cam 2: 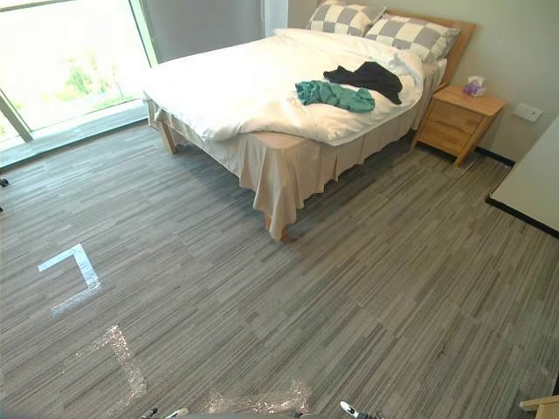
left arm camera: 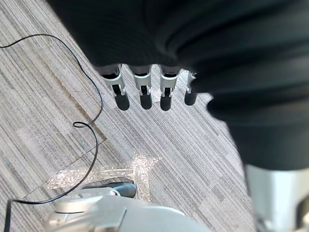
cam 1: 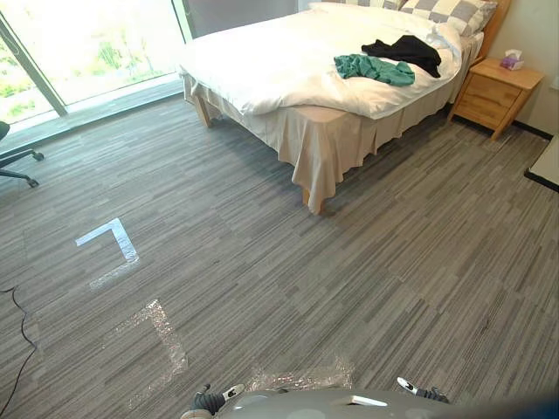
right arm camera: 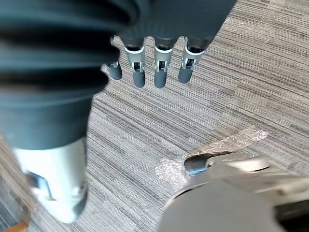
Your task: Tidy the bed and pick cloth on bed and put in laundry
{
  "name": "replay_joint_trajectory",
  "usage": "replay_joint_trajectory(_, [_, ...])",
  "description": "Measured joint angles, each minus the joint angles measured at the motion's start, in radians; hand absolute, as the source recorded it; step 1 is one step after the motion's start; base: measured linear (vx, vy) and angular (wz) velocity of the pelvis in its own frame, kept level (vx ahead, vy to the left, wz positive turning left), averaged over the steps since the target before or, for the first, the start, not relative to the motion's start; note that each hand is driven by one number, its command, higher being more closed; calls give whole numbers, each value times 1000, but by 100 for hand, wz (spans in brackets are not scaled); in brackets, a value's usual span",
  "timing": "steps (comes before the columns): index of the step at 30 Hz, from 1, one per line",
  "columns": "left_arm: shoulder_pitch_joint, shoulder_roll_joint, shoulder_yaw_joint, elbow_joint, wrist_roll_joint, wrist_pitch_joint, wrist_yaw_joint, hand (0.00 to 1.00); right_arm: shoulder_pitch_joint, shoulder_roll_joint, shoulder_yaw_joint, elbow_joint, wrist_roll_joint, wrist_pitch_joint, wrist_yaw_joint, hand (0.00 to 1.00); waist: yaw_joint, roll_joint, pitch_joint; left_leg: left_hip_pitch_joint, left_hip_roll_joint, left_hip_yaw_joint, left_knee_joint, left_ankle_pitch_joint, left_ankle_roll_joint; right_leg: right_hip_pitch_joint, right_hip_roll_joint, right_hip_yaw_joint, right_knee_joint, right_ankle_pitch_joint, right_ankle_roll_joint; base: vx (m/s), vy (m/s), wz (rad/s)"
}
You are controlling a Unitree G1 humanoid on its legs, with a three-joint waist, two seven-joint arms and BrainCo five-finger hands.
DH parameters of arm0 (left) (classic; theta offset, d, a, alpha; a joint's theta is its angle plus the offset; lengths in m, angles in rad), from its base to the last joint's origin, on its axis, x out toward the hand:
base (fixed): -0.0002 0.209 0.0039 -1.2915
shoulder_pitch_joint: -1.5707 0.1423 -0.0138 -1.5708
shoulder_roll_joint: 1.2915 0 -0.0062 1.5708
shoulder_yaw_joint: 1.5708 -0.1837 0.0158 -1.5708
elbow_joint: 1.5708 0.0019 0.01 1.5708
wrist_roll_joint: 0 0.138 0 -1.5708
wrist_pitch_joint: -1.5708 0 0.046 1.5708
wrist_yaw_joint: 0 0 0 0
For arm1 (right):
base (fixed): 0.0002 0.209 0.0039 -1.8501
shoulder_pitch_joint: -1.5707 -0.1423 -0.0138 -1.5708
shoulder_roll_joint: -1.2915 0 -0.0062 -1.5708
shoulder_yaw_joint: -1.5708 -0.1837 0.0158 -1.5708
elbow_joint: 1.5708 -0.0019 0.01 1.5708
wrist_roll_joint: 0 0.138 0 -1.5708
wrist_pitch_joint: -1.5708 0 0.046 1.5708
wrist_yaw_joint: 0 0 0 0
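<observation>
On the bed [cam 1: 262,61], by the edge facing the nightstand [cam 1: 493,92], a green cloth [cam 1: 374,69] and a black cloth [cam 1: 406,51] are laid touching. The left hand [left arm camera: 145,94] and right hand [right arm camera: 160,72] are hung over the carpet [cam 1: 306,288], fingers straight and empty (nothing is within reach). Open carpet is left up to that edge; an approach is judged unobstructed

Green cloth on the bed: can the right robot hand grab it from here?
Probably not yet. The green cloth lies on the bed, far across the carpet, while the right robot hand hangs open over it. Nothing blocks the path, so walking closer should help.
</observation>
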Motion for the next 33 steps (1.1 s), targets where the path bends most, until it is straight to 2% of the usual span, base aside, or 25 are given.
replay_joint_trajectory(6, [-21, 2, -2, 17, 1, 0, -2, 0, -39, 10, -17, 0, 0, -2, 0, 0, -3, -2, 14, 36, 2, 0, -30, -4, -7, 46, 5, -8, -46, 4, 13, 72, -14, 1])
replay_joint_trajectory(11, [-32, 6, -10, 17, 33, 2, -2, 0, -76, 46, -20, 0, -1, -6, 2, 0, -2, -7, 21, 52, 4, 6, -46, -5, -9, 50, 6, -8, -47, -5, 41, 1, -4, -1])
replay_joint_trajectory(29, [-54, 24, -60, 21, 39, 3, -19, 0, -96, 71, -22, -5, -2, -5, 13, 0, -11, -18, 46, 67, 2, 46, -63, -11, -17, 43, 4, 11, -48, -2, 38, -12, -10, -6])
replay_joint_trajectory(33, [-75, 29, -88, 35, 35, 3, -19, 0, -105, 71, -58, -18, -1, -5, 18, 0, -15, -12, 65, 56, 12, 98, -63, -13, -17, -9, 12, 48, -4, -9, 28, -33, -16, -38])
